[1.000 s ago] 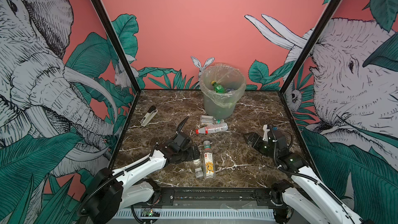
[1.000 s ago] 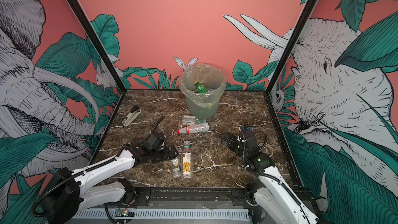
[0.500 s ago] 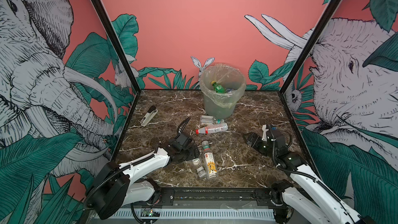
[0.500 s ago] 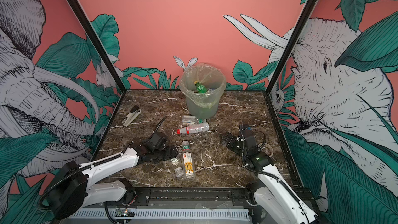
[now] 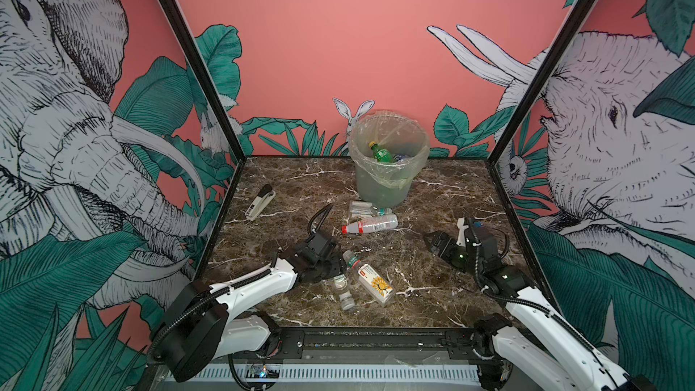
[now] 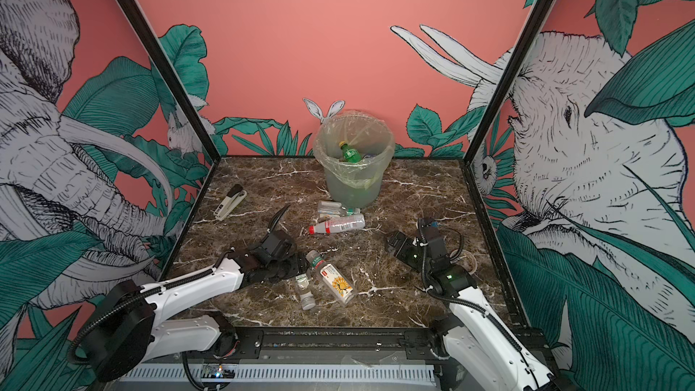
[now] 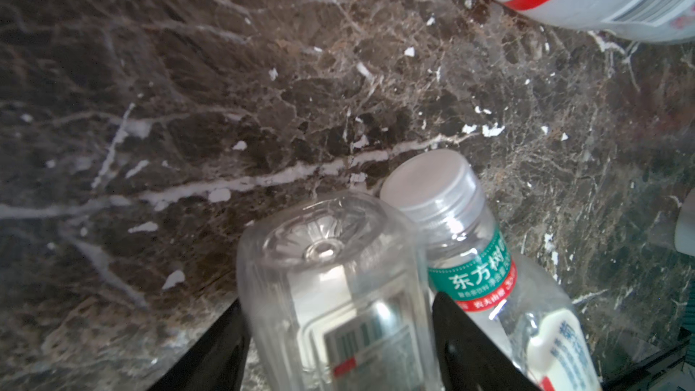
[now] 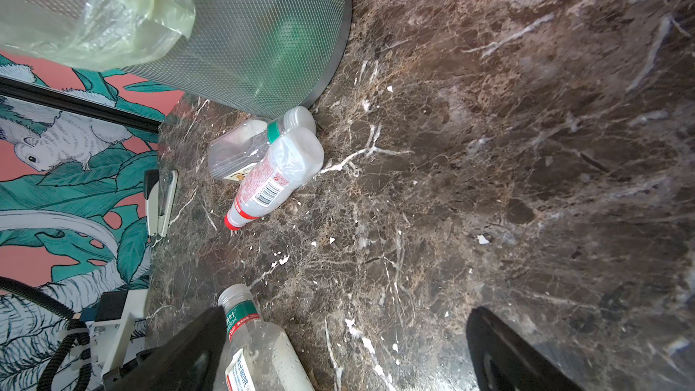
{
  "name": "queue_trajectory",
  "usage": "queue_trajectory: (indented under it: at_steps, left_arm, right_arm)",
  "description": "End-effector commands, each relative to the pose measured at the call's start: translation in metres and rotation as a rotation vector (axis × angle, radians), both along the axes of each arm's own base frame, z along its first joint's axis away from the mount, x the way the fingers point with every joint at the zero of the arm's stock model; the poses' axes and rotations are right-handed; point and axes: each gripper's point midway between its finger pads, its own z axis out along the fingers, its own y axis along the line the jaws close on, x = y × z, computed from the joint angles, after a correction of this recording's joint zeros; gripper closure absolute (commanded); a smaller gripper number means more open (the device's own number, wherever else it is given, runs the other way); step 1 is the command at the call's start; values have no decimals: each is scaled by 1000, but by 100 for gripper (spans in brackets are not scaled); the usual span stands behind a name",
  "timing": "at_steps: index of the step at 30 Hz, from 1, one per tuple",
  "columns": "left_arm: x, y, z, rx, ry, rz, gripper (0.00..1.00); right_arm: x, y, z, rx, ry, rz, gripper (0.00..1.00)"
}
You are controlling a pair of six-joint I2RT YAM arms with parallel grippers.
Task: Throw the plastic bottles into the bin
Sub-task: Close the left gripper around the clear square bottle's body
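target: clear bottle (image 7: 323, 250), lying on its side on the table (image 5: 432, 287), well in front of the bin (image 5: 376, 193), toward the left arm's side of it.
left gripper (image 7: 338, 299): fingers (image 7: 474, 347) closed in against both flat flanks of the clear bottle, which rests on the table; firmness of the pinch cannot be judged.
right gripper (image 8: 348, 317): spread wide, nothing between the fingers, well above bare table in front of the bin, on the right arm's side.
handling: judged empty, light and thin-walled; the smooth plastic likely slips, and dents under a hard squeeze.
hold point: mid-body across the flat flanks, as set now; avoid neck and cap.
neighbour: green-banded bottle (image 7: 466, 250) touches the clear bottle; one finger sits between the two, so a lift may drag or roll it.
at the bin's foot: red-capped bottle (image 5: 370, 224) and second clear bottle (image 5: 363, 209), side by side, against the bin's base.
inside the bin: green bottle (image 5: 381, 154).
edges: the bin rim stands high, with the bag (image 5: 398, 182) folded over it; the load must clear the rim before release.
open room: bare table between target and bin, save the two bottles at its foot; stapler (image 5: 259, 203) lies well off the bin's left-arm side.
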Motion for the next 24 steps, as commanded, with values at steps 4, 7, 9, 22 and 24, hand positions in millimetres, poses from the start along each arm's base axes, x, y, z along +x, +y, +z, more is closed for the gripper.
queue_trajectory:
  at_steps: [4,7,9,22,24]
  left_arm:
    - [-6,2,-18,8,28,8,35]
    - [-7,3,-21,15,30,8,36]
    - [-7,4,-21,20,28,3,37]
    - [-4,2,0,-10,-49,-34,49]
    - [-3,1,7,-28,-74,-37,51]
  right_arm:
    - [3,-2,3,4,-26,-14,1]
    - [2,-2,4,6,-28,-13,1]
    - [1,-3,3,3,-27,-15,1]
    - [-1,-4,4,0,-33,-17,1]
    - [-1,-4,4,-3,-33,-17,1]
